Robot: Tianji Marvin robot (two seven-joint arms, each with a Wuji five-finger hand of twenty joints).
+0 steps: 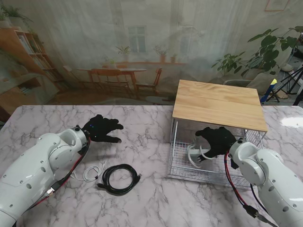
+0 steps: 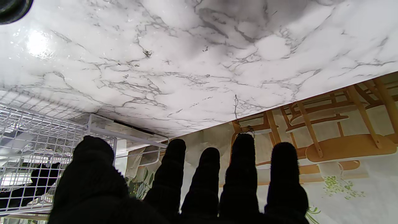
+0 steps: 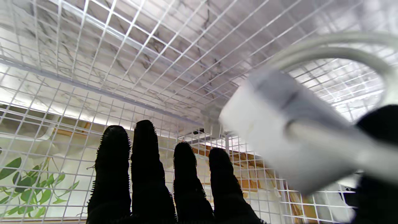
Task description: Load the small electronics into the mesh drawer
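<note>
My right hand (image 1: 215, 141) is inside the white mesh drawer (image 1: 176, 163), under its wooden top. In the right wrist view its four fingers (image 3: 146, 174) are straight and apart over the mesh floor (image 3: 124, 62). A white charger block (image 3: 279, 130) with its looped cable (image 1: 195, 154) sits right by the thumb; whether the thumb pinches it is unclear. My left hand (image 1: 102, 128) hovers over the marble at the left, its fingers (image 2: 242, 174) spread and holding nothing. A coiled black cable (image 1: 118, 178) and a thin white cable (image 1: 92, 172) lie on the table near my left arm.
The wooden top (image 1: 218, 101) covers the back of the drawer frame. The left wrist view shows the mesh drawer (image 2: 37, 124) side on, past the thumb. The marble table (image 1: 142, 208) ends at a printed backdrop wall. Red wiring runs along both forearms.
</note>
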